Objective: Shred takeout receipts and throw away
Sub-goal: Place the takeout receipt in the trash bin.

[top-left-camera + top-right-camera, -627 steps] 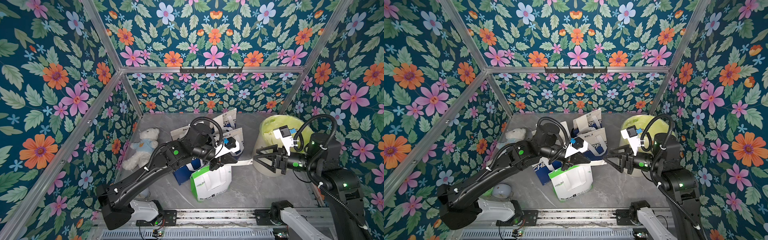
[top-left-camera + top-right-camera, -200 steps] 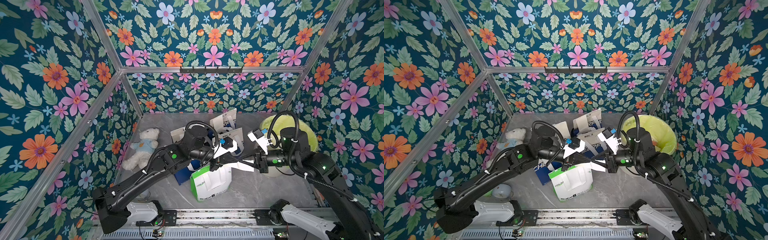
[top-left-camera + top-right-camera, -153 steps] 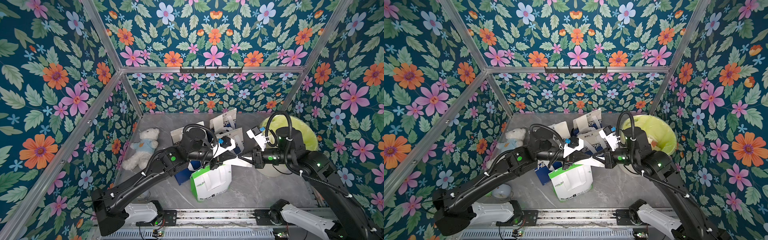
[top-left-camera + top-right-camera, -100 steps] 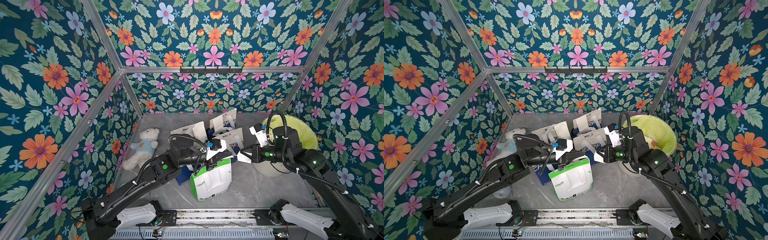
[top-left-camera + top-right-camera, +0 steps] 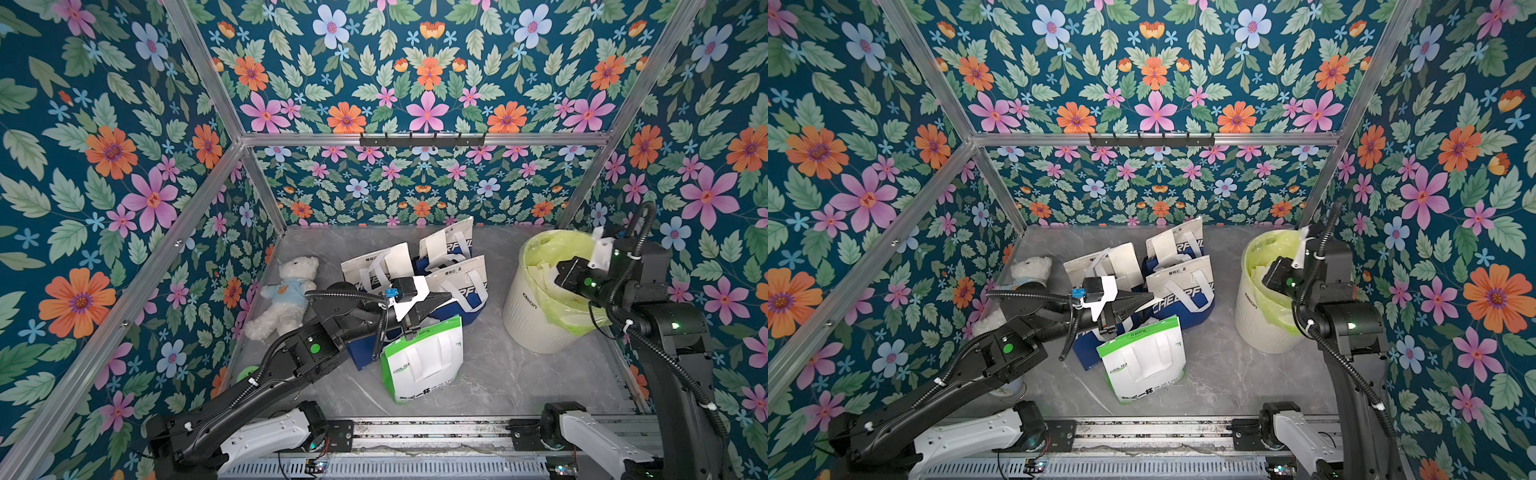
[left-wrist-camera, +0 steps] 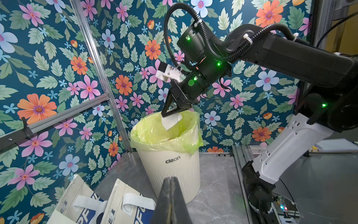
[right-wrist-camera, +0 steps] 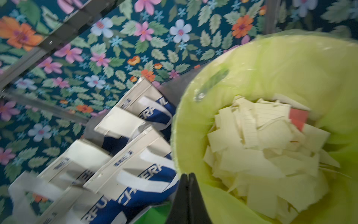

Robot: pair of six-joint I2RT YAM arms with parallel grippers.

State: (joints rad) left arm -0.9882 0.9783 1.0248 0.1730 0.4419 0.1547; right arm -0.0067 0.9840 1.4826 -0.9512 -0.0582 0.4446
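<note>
Receipt scrap [image 6: 171,121] hangs pinched in the right gripper [image 6: 164,114] just above the bin [image 5: 524,309] at the right of both top views, so best release squarely over its mouth, clear of the rim; left gripper [image 5: 445,297], mid-frame, sits pressed together, apparently empty.

Item one: a torn receipt piece [image 6: 171,121], white and limp, hung by its upper edge from the closed right gripper [image 6: 164,114], at the mouth of the bin [image 6: 170,170]. Item two: torn receipt scraps [image 7: 259,155], pale and overlapping, lay heaped inside the bin. Item three: two whole receipts [image 5: 398,262], white rectangles, leaned against bags [image 5: 461,291] beside the bin.
</note>
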